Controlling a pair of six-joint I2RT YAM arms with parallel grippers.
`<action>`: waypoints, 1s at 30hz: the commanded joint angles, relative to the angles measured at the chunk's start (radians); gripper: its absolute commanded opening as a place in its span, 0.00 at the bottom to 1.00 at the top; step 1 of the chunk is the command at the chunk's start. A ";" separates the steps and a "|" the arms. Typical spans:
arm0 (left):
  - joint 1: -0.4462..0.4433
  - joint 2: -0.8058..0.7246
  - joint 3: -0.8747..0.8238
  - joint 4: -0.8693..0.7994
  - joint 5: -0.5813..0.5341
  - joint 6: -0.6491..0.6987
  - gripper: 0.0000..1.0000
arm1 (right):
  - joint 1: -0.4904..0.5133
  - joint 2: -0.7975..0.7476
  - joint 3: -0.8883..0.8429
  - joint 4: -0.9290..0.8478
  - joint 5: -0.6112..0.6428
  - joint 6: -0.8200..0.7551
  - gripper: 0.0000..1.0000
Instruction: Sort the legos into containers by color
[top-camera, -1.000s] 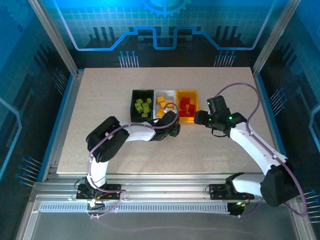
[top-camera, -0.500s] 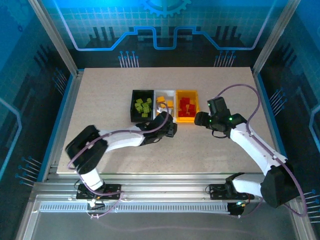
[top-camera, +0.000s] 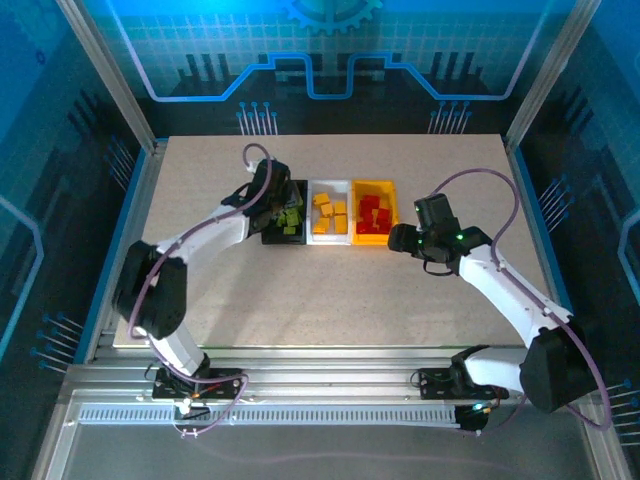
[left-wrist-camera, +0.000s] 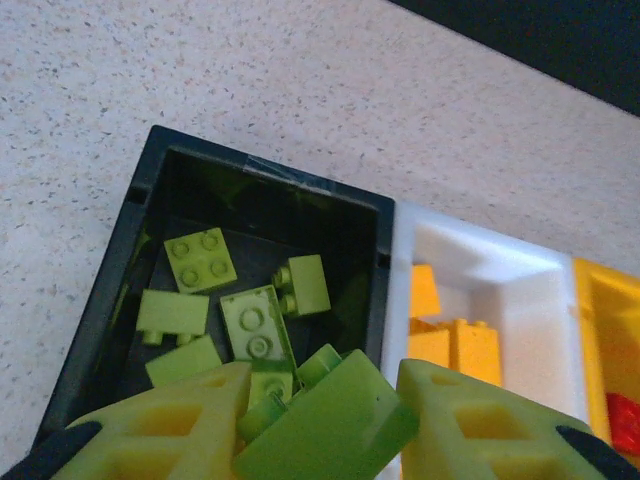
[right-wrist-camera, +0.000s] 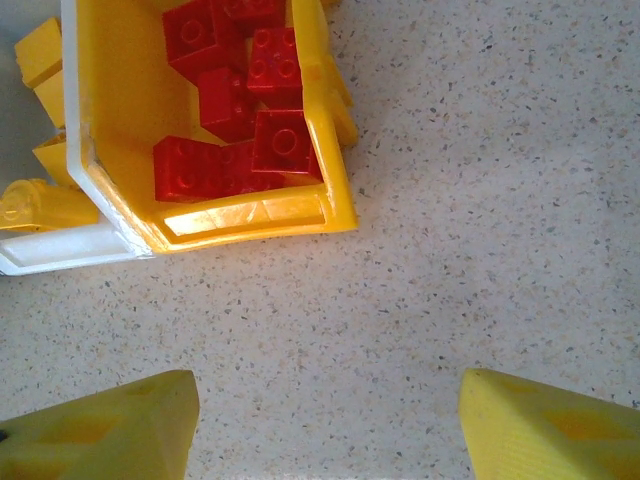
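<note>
the left gripper (top-camera: 274, 200) is held over the black bin (left-wrist-camera: 250, 172), which is set at the left end of a row of three containers on the table (right-wrist-camera: 500, 200). a lime green lego (left-wrist-camera: 325, 425) is clamped, tilted, between the gripper's pale yellow-green fingers (left-wrist-camera: 170, 425), so the jaws are closed on it. the block is carried above the black bin, close to the wall that meets the white bin (left-wrist-camera: 480, 255). on the floor of the black bin a loose cluster of green legos (left-wrist-camera: 200, 262) is seen, some stud-side up and some on their sides. yellow-orange legos (left-wrist-camera: 470, 345) are gathered in the white bin, just beside the black one. next in the row the yellow bin (right-wrist-camera: 330, 130) is placed, touching the white bin, and the red legos (right-wrist-camera: 280, 140) are piled inside it. the right gripper (right-wrist-camera: 325, 420) is held above bare table just beside the near end of the yellow bin. its jaws are spread wide apart and nothing is gripped between them. no blocks are seen lying on the speckled table surface around the bins in the overhead view.
</note>
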 joint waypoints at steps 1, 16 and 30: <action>0.012 0.095 0.117 -0.082 0.014 0.029 0.37 | -0.013 0.000 0.014 -0.004 -0.004 0.014 0.70; 0.022 0.195 0.199 -0.120 -0.035 0.046 0.82 | -0.029 -0.043 0.026 -0.023 -0.009 0.010 0.72; 0.011 -0.401 -0.169 0.207 0.017 0.140 0.99 | -0.026 -0.160 -0.001 0.051 0.098 -0.021 0.99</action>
